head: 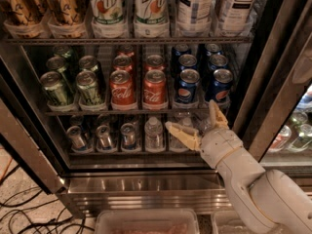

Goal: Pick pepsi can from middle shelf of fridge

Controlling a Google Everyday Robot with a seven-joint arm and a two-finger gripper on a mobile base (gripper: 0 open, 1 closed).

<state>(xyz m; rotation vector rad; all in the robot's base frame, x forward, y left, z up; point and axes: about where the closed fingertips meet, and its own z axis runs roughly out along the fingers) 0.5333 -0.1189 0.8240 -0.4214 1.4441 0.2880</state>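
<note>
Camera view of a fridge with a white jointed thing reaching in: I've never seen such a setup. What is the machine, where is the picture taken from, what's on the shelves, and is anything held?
The white thing is a robot's single arm, ending in a two-finger gripper. The one camera looks into the fridge from in front and slightly above; its mount is not shown. On the middle shelf stand green cans, red Coca-Cola cans and, at the right, blue pepsi cans. Tall bottles stand above, small cans and clear bottles below. The gripper is open, holds nothing, and sits just below the pepsi cans, in front of the lower shelf.
</note>
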